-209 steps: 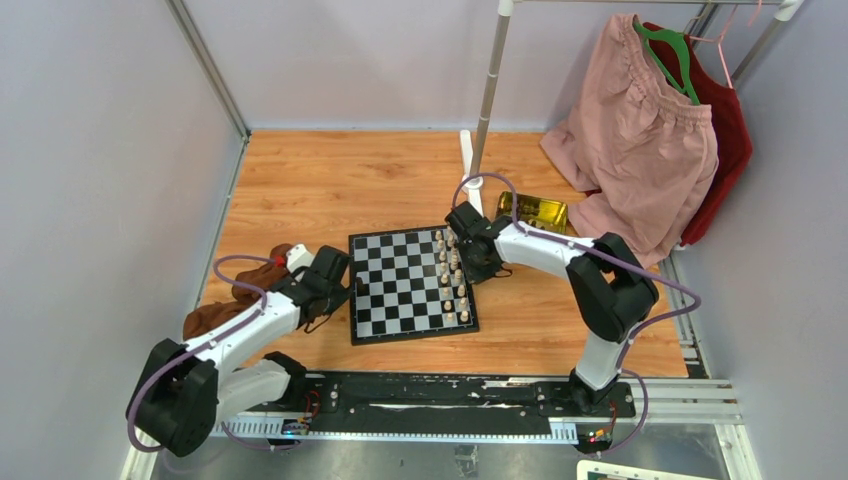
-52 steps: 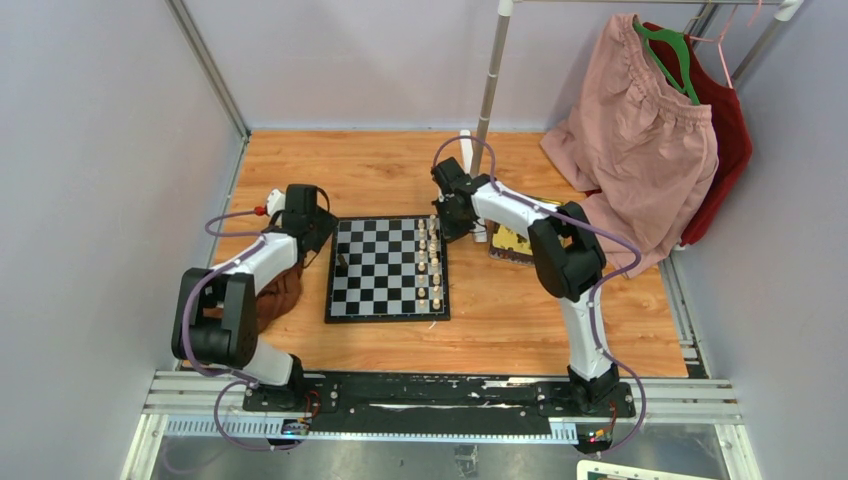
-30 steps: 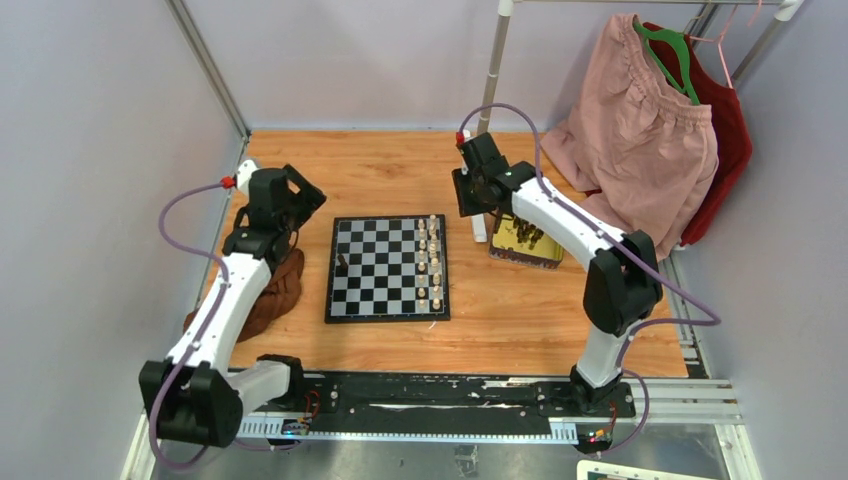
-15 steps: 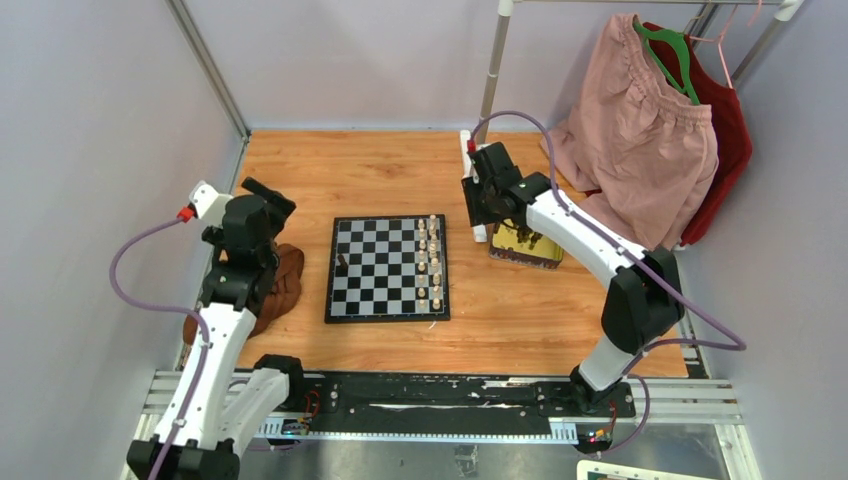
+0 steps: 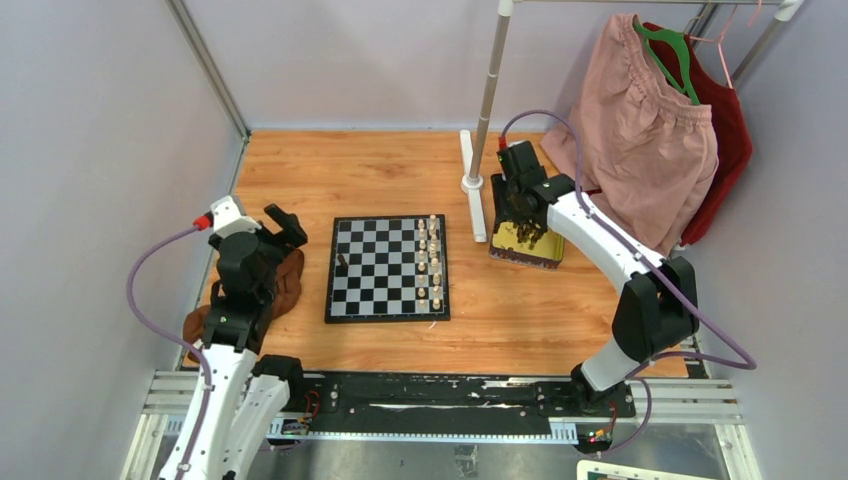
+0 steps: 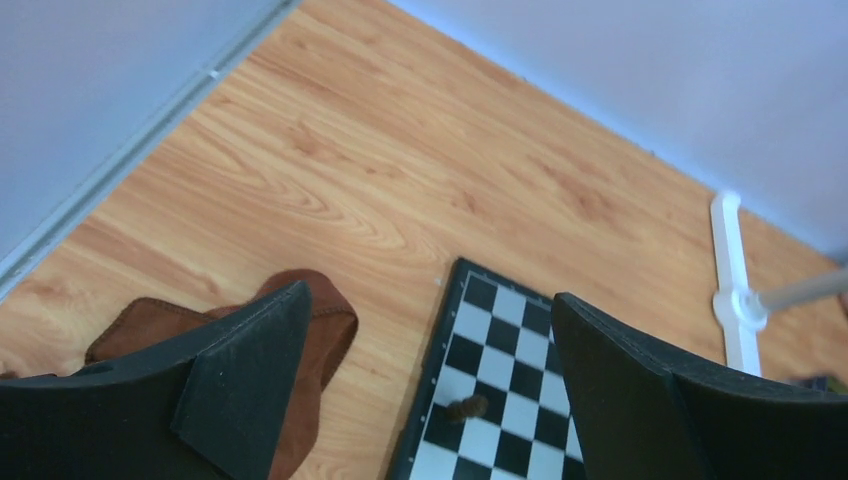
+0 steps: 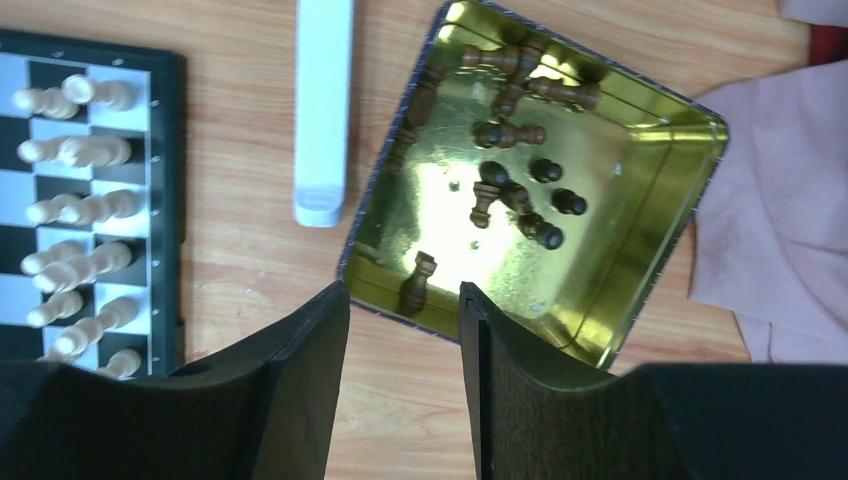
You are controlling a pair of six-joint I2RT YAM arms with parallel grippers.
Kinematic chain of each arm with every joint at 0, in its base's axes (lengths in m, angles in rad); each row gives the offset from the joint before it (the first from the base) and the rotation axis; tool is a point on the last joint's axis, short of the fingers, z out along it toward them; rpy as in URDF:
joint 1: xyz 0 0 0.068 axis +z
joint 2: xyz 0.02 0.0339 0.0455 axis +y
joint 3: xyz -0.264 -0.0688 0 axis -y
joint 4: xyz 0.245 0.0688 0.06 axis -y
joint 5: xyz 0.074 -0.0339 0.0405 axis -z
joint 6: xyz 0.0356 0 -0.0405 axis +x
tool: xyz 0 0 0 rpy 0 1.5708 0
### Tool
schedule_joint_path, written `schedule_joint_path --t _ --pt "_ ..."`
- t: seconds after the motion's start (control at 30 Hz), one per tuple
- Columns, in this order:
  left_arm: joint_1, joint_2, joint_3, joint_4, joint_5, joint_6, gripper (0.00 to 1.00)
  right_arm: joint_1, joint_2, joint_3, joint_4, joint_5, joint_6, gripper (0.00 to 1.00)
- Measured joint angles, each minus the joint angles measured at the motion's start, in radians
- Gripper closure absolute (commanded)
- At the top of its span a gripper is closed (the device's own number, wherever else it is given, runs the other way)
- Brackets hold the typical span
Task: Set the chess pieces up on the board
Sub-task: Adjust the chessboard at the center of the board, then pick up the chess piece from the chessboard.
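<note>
— Roughly a dozen dark chess pieces (image 7: 520, 190) lying tumbled in the gold tray (image 7: 620, 280), just right of the board (image 5: 380, 280). Cream ones (image 5: 428, 262) upright in two files along its right side, one dark piece (image 6: 466, 407) alone near the left edge.
— Handling?
— Probably light, stiff, smooth-turned (likely slippery on the round heads). Best pinched across the narrow waist, above the flared base. Lying ones liable to roll.
— Claws?
— Right gripper (image 7: 403, 295) partly open and empty, hanging over the tray's near rim. Left gripper (image 6: 430, 300) open wider, holding nothing, above a crumpled brown cloth (image 6: 310, 330).
— Surroundings?
— Mirror-bright tray walls, glossy checkered squares, matte wood-grain table (image 6: 400, 180), hard white rack foot (image 7: 323, 110), soft pink garment (image 5: 640, 130) beyond.
</note>
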Motion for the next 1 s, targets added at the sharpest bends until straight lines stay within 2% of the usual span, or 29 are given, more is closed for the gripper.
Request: schedule_joint_path --t 0.2,0.33,0.47,0.7,1.0 --pt "0.0 0.068 -0.007 -0.032 0.203 0.084 0.07 -0.06 0.006 -0.003 0.0 -0.001 0.004 0.51" --pt "-0.006 0.129 -0.007 -0.071 0.291 0.117 0.09 -0.067 0.021 -0.003 0.0 -0.003 0.005 0.51" --pt "-0.046 0.188 -0.002 -0.132 0.303 0.145 0.14 -0.07 0.029 -0.006 0.002 -0.003 0.008 0.51" --pt "-0.129 0.316 0.041 -0.213 0.303 0.187 0.16 -0.072 0.04 -0.006 0.005 -0.012 0.013 0.51" --pt "-0.172 0.396 0.054 -0.209 0.294 0.215 0.21 -0.073 0.048 -0.023 0.018 -0.034 0.023 0.51"
